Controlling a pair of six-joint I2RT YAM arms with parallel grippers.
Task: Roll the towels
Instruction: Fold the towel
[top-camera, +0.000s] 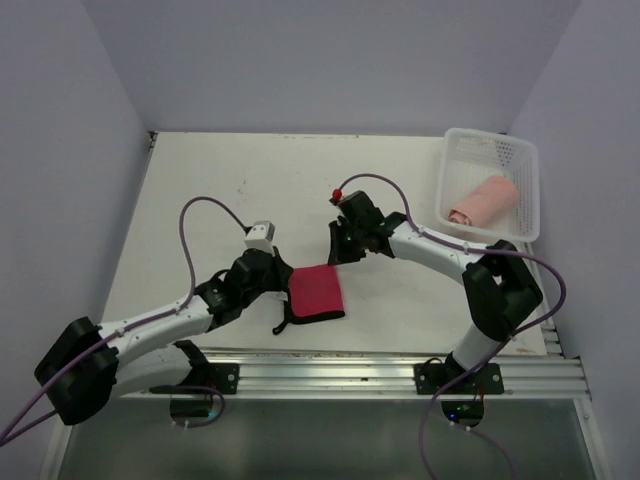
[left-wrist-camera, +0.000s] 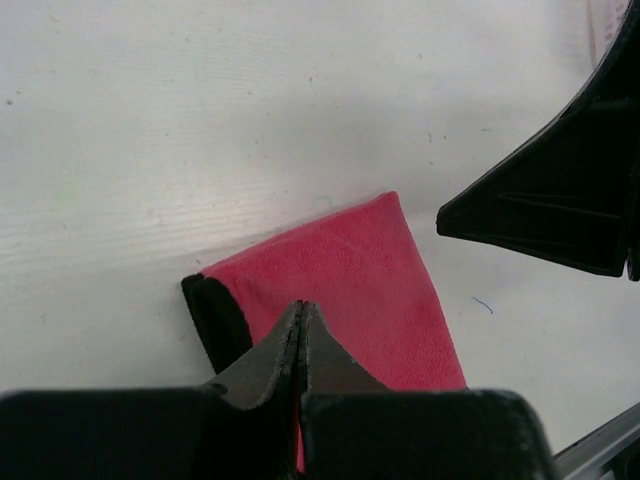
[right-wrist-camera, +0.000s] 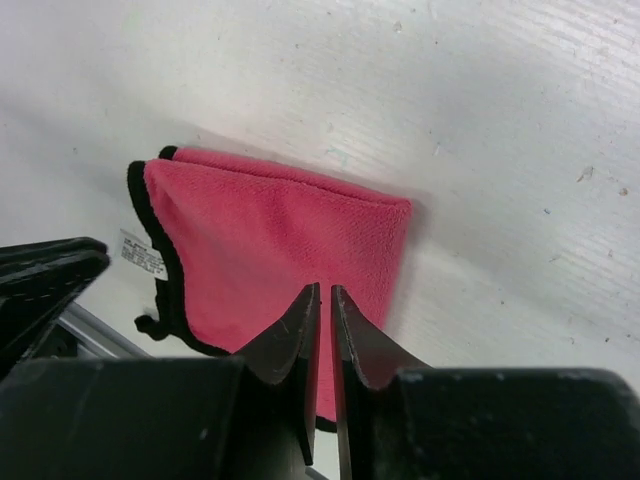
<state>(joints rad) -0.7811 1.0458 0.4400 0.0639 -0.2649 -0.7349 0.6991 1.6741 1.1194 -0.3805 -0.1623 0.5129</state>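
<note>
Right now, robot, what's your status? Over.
Left gripper shut over the folded red cloth with black trim, not rolled. Right gripper jaws a sliver apart above it. Salmon-pink terry towel rolled in white perforated plastic basket. Nothing blocking.

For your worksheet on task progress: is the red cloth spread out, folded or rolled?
Folded, not rolled: the red cloth lies flat, with two stacked edges visible along one side.

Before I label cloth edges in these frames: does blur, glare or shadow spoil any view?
Top external view: even light, sharp, red cloth clear, soft shadows only. Left wrist view: cloth sharp, its own fingers a black silhouette. Right wrist view: cloth sharp, faint shadow along its right edge, no glare.
</note>
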